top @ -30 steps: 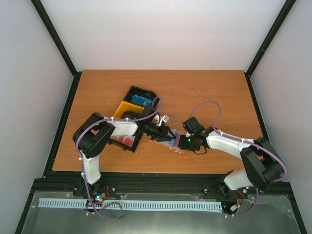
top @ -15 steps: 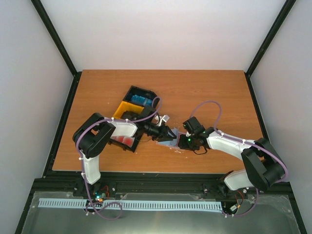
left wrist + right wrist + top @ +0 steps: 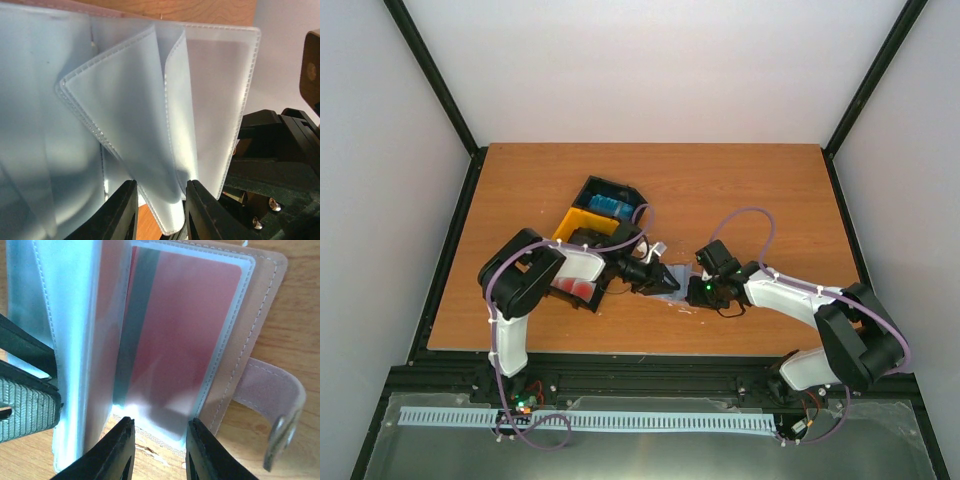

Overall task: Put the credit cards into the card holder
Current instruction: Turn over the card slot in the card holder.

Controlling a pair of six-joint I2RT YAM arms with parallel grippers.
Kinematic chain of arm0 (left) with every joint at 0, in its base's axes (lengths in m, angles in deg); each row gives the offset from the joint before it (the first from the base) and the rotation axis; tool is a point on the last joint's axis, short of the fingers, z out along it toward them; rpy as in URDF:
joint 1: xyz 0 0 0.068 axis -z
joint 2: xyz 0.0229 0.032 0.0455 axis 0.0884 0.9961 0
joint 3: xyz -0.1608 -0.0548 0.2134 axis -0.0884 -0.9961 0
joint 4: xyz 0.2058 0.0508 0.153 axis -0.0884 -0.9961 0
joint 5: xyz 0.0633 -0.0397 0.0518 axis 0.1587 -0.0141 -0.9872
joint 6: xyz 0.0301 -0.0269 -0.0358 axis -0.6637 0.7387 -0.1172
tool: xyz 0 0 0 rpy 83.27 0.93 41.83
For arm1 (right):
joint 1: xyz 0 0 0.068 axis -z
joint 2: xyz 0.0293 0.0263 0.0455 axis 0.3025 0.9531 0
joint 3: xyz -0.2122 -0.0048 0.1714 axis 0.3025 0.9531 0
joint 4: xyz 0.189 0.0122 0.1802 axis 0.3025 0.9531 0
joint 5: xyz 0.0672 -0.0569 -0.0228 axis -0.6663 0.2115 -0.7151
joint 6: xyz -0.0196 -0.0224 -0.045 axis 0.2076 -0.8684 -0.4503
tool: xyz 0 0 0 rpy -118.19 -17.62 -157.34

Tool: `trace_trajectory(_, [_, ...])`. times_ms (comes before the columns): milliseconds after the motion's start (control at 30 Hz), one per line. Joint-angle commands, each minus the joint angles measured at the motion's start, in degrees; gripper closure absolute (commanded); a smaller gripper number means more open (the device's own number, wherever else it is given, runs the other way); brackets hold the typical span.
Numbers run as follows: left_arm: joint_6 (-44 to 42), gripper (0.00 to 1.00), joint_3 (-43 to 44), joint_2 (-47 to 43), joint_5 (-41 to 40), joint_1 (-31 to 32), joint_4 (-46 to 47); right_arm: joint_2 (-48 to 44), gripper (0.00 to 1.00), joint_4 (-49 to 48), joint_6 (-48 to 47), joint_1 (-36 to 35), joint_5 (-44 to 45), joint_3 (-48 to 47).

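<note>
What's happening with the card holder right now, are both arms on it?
Yes. Both arms meet mid-table over the open card holder. The left gripper has its fingers either side of one of the clear sleeves. The right gripper straddles the sleeve by the cover, which already holds a red card. Whether either is actually pinching, I can't tell. Loose red cards and light blue cards lie in the bin tray.

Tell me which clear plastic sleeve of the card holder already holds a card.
The sleeve lying against the tan-pink cover: a red card shows through it; the fanned-out sleeves look empty.
</note>
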Motion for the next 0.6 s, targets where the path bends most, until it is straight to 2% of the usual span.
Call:
trace_trajectory(0, [-0.23,0.70,2.39,0.85,-0.97,0.46,-1.69,-0.28,0.70,-0.42,0.08,-0.32,1.14,0.59])
trace_trajectory(167, [-1.18,0.70,4.04,1.57,-2.52,0.64,-5.06,-1.83,0.70,1.59,0.11,-0.38,3.32,-0.05])
trace_trajectory(400, [-1.97,0.71,5.20,2.04,-3.83,0.84,-7.44,-8.97,0.70,8.72,1.00,-0.36,13.41,-1.90])
trace_trajectory(567, [-2.80,0.71,5.74,1.75,-4.95,0.84,-9.22,-10.54,0.70,5.98,-2.64,-0.37,8.83,-2.89])
